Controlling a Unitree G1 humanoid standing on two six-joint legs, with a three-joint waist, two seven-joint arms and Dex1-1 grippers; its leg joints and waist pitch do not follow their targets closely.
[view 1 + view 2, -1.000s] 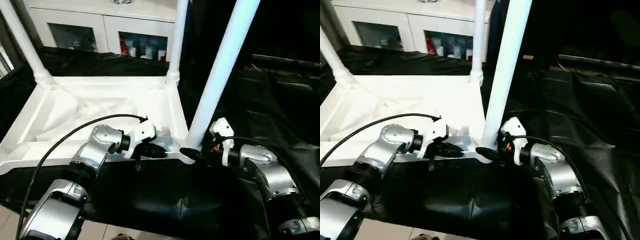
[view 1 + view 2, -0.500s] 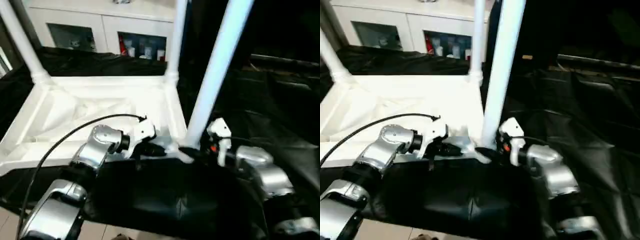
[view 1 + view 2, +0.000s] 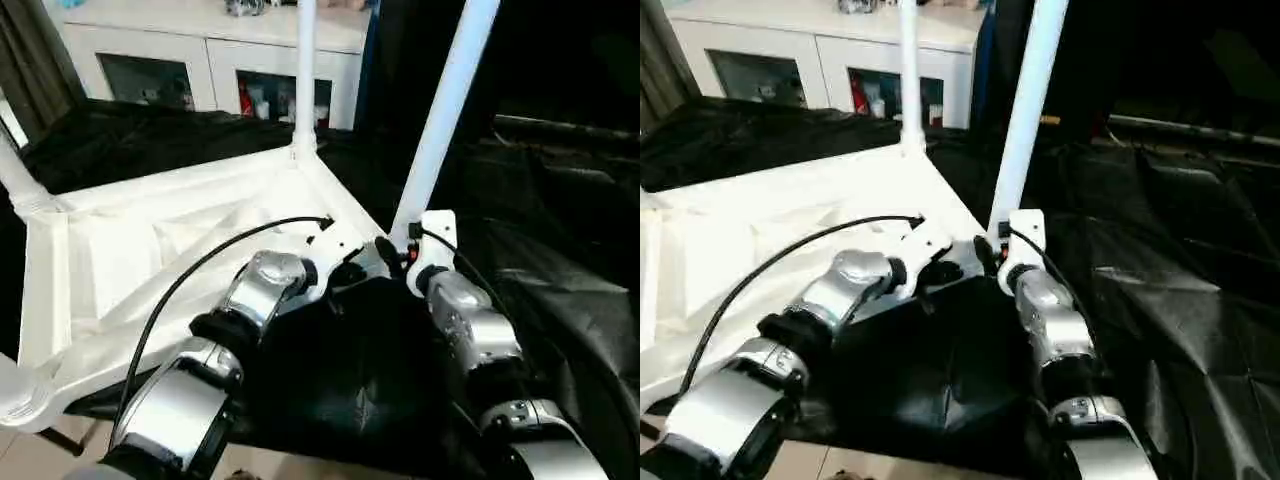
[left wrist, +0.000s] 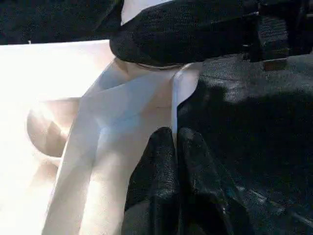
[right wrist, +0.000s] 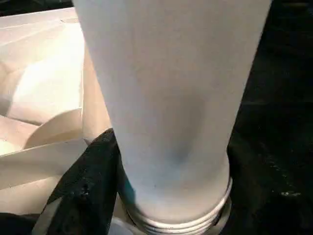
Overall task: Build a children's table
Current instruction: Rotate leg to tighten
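I see the children's table (image 3: 180, 240) lying upside down on a black cloth (image 3: 360, 380), its white ribbed underside facing up and white tubular legs standing up from the corner sockets. The nearest leg (image 3: 445, 110) rises at a slight tilt from the corner closest to my arms; another leg (image 3: 305, 70) stands at the far corner, and more legs stand at the left corners. My left gripper (image 4: 173, 147) is pinched tight on the thin rim of the tabletop just beside that near corner. My right gripper (image 3: 385, 255) is wrapped around the base of the nearest leg, fingers (image 5: 88, 186) spread to the tube's width. Beyond the cloth stands a white cabinet (image 3: 210, 60) with glass doors.
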